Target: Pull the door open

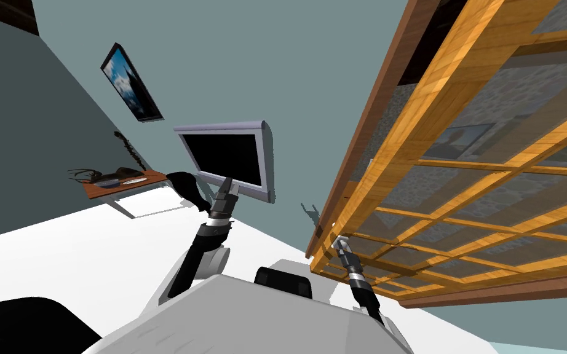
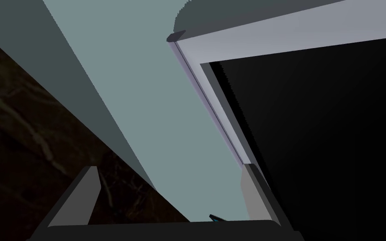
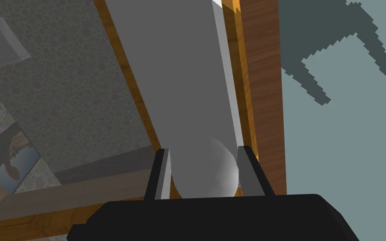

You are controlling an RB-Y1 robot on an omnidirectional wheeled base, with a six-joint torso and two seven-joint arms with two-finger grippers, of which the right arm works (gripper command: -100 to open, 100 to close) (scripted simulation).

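Observation:
The door is a light wooden lattice with glass panes, set in a darker brown frame on my right. A grey bar handle with a rounded end runs along the door's edge by the frame. My right gripper is shut on this handle, one finger pressing each side of it. In the head view the right gripper sits at the door's near edge. My left gripper is open and holds nothing, and in the head view the left gripper is raised in front of a monitor.
A grey-framed monitor with a black screen stands ahead, close to the left hand. A small brown side table with dark items stands at the far left. A picture hangs on the blue-grey wall. A black area shows past the door's top.

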